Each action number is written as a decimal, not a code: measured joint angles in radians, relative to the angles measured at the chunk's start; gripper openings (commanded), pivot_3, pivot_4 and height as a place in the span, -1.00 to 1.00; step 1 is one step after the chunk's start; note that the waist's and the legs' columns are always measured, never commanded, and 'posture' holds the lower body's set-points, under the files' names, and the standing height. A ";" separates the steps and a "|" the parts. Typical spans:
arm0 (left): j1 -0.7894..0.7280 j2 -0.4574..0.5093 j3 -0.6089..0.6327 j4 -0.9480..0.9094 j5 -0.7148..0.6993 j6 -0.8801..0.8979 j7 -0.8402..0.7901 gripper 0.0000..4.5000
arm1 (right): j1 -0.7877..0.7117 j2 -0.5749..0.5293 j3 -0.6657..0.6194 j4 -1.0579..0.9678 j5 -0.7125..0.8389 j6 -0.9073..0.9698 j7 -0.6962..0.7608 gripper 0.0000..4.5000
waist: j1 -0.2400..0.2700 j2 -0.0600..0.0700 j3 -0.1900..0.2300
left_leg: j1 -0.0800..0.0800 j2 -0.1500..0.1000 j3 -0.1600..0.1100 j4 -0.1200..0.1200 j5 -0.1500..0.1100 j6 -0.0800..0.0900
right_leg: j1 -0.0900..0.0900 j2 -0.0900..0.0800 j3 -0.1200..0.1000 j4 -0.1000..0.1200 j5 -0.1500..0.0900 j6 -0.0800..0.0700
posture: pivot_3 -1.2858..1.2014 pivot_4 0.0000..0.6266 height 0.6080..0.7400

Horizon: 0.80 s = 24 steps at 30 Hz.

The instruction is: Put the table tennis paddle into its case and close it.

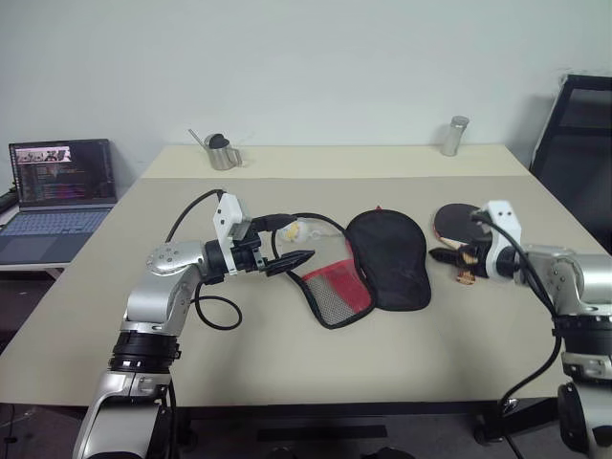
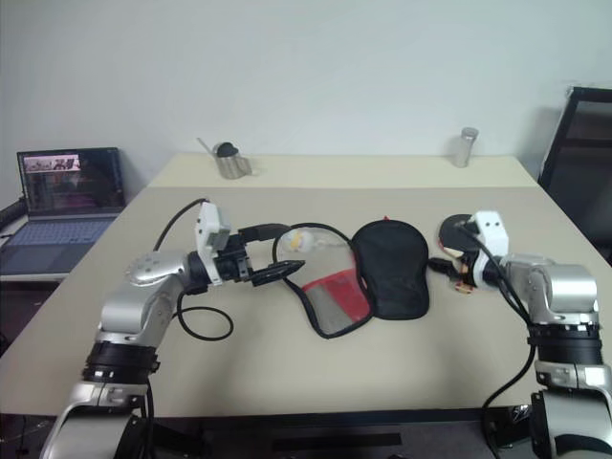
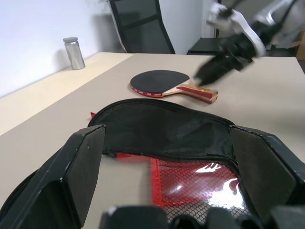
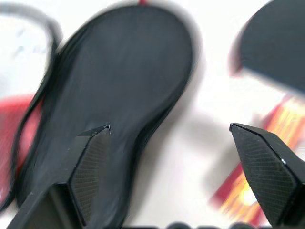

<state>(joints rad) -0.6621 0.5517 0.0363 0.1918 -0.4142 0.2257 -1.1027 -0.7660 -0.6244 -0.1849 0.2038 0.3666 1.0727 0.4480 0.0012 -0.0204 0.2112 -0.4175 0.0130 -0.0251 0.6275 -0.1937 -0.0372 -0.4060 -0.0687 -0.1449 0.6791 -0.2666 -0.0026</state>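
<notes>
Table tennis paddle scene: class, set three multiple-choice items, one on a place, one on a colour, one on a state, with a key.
1. Where does the black-faced, wooden-handled table tennis paddle lie?
A. inside the case
B. on the beige table beside the case
C. on the laptop

2. What colour is the mesh pocket of the soft black fabric case?
A. red
B. blue
C. green

3. How does the right tool stand?
A. shut on the paddle
B. shut on the case
C. open, holding nothing

Key: B, its blade rests bare on the tabletop; A, red mesh shows beside the black flap; C, its fingers stand apart with nothing between.
</notes>
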 measured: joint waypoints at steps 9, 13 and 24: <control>-0.026 -0.007 -0.003 0.034 0.013 -0.018 -0.002 1.00 | -0.076 0.068 0.008 0.349 -0.152 -0.209 -0.214 0.99 | -0.003 0.000 0.000 | 0.000 0.000 0.003 0.000 0.000 0.000 | 0.000 -0.002 0.001 0.000 0.001 0.000 | 0.03 -0.52 1.00; -0.027 -0.007 -0.003 0.039 0.019 -0.019 -0.002 1.00 | -0.123 0.094 0.003 0.445 -0.166 -0.278 -0.251 0.99 | -0.004 0.000 0.000 | 0.000 0.000 0.002 0.000 0.000 0.000 | 0.000 -0.001 0.001 0.000 0.001 -0.001 | 0.03 -0.52 1.00; -0.025 -0.007 -0.003 0.039 0.022 -0.019 0.003 1.00 | -0.168 0.126 0.023 0.585 -0.222 -0.350 -0.251 0.99 | -0.004 0.000 0.000 | 0.001 0.000 0.004 0.001 0.000 0.001 | 0.000 -0.001 0.003 0.000 0.004 -0.005 | 0.03 -0.52 1.00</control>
<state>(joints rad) -0.6872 0.5449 0.0332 0.2311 -0.3926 0.2063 -1.0999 -0.9336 -0.4981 -0.1621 0.7892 0.1448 0.7232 0.1969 -0.0031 -0.0205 0.2113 -0.4168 0.0132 -0.0215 0.6289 -0.1934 -0.0361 -0.4060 -0.0693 -0.1419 0.6792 -0.2625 -0.0073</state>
